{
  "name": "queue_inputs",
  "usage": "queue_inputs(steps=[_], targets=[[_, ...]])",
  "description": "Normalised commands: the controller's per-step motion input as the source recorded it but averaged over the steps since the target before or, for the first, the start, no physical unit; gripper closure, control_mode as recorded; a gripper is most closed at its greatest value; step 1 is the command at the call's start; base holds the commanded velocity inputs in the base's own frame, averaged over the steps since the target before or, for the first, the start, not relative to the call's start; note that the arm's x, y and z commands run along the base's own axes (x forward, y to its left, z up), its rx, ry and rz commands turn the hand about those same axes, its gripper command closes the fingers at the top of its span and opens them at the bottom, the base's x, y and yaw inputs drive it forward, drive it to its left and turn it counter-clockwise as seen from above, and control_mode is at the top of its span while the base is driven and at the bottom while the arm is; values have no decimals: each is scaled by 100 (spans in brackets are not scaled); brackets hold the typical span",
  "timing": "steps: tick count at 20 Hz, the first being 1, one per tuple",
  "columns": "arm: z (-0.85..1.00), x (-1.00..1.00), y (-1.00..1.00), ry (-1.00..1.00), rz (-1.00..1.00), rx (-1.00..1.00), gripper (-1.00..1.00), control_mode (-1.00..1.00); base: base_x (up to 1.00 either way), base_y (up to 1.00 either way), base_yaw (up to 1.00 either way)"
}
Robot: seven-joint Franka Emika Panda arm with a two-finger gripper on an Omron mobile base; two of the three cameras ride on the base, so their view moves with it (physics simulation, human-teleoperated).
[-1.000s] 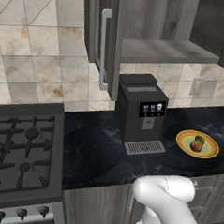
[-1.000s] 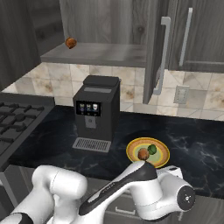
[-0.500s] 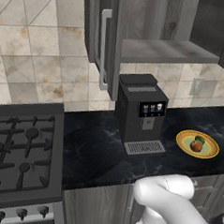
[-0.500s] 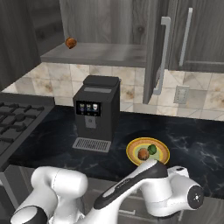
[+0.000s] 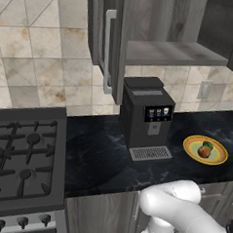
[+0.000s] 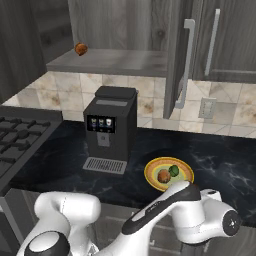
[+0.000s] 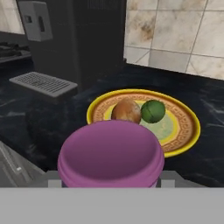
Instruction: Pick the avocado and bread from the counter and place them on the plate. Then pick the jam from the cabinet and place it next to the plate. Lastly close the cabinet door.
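plate (image 7: 186,139) holds bread (image 7: 126,111) and avocado (image 7: 153,111); gripper (image 7: 110,181) grasps jam (image 7: 111,154).

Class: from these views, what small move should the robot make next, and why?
Probably lower the squat pink-purple jam jar, held in the tool, onto the black marbled counter beside the round yellow plate. The green avocado and brown bread already sit on it.

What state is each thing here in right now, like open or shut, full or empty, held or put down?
Cabinet door: open, swung outward.
Plate: on the counter, holding two foods.
Avocado: on the plate, beside the bread.
Bread: on the plate.
Jam: held between the jaws, near the plate.
Shelf: carries one small brown lump.
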Motion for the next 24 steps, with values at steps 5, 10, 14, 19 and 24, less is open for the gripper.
queue_inputs(steps=[5,10,14,19,24], targets=[[-13,14,-24,0,0,3,100,-100,0,0,0],[-10,13,-13,0,0,0,100,-100,0,0,0],[-13,14,-6,0,0,0,100,-100,0,0,0],[-18,16,-8,0,0,1,100,-100,0,0,0],[-17,18,-7,0,0,3,100,-100,0,0,0]])
